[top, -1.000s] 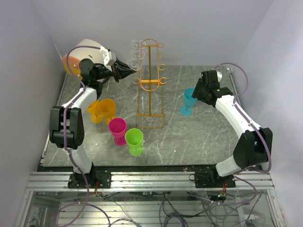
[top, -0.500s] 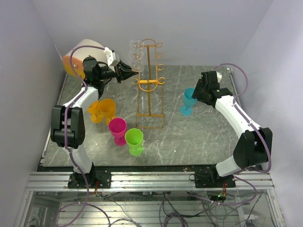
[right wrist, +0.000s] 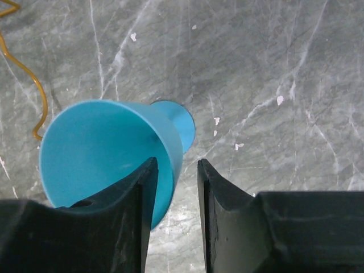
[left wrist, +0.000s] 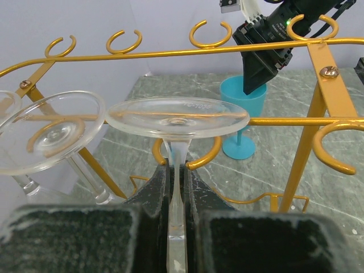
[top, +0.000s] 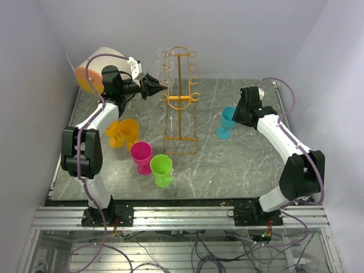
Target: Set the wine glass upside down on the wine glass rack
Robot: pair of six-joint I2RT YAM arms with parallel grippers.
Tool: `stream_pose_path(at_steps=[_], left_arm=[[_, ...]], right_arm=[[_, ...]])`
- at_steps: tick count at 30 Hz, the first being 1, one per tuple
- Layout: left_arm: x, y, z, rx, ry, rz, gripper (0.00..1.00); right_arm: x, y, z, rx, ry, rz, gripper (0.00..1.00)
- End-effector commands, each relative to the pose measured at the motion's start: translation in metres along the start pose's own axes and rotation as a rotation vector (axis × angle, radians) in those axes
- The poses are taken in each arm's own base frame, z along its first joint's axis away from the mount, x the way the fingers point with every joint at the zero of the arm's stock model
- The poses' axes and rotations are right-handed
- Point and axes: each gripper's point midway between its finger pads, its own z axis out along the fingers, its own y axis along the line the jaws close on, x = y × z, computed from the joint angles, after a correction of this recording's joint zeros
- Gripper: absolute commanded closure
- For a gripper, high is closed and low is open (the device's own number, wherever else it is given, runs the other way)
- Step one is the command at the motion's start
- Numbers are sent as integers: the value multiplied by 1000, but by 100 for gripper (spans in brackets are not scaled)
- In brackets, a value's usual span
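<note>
Grey marbled table (top: 239, 165) carries the tall orange-gold wire wine glass rack (top: 181, 102). Left gripper (left wrist: 176, 227) pinches the stem of the clear wine glass (left wrist: 177, 118), its foot just beside a ring hook. Right gripper (right wrist: 175, 187), fingers slightly apart, hangs over a turquoise plastic goblet (right wrist: 102, 148).

On the left wrist camera I get only the foot and stem of the wine glass (left wrist: 177, 119). Its bowl is buried at 6 o'clock between the left gripper (left wrist: 176, 190) pads. A second clear glass (left wrist: 48, 133) runs off the 9 o'clock edge. The rack (left wrist: 318, 102) is cut at 3 o'clock, and its base is partly in frame. From overhead, the clear glass is clear enough for me to see at the rack. At 7 o'clock on the right wrist camera, the right gripper (right wrist: 173, 187) covers the near rim of the blue cup (right wrist: 108, 148).
</note>
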Motion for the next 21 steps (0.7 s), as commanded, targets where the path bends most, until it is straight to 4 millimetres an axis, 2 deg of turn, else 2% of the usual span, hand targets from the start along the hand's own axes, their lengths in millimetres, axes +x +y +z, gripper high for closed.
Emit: stream_pose_path(at_steps=[1,4,6,7,10,15,18,19,21], left_arm=[[-4,4,3,-24,3,50,93],[-3,4,2,-27,9,49,90],[-3,4,2,-32,11,46,86],[-3,4,2,-34,12,45,86],[-4,4,1,-39,18,41,85],[-1,4,-2,-63,46,44,71],[4,2,-7,-74,82,61,46],[6,1,-8,-77,95,71,41],[13,0,-11,-82,125,81,39]], right_arm=[[12,-8,13,28,37,-18,69],[15,-8,15,32,45,-20,80],[15,-9,15,35,43,-18,97],[14,-9,14,38,43,-18,100],[6,-10,3,45,32,-19,100],[-23,-17,-26,73,-39,-25,100],[-37,-20,-43,78,-82,-32,100],[-41,-21,-48,79,-96,-34,100],[-44,-22,-54,78,-108,-38,100]])
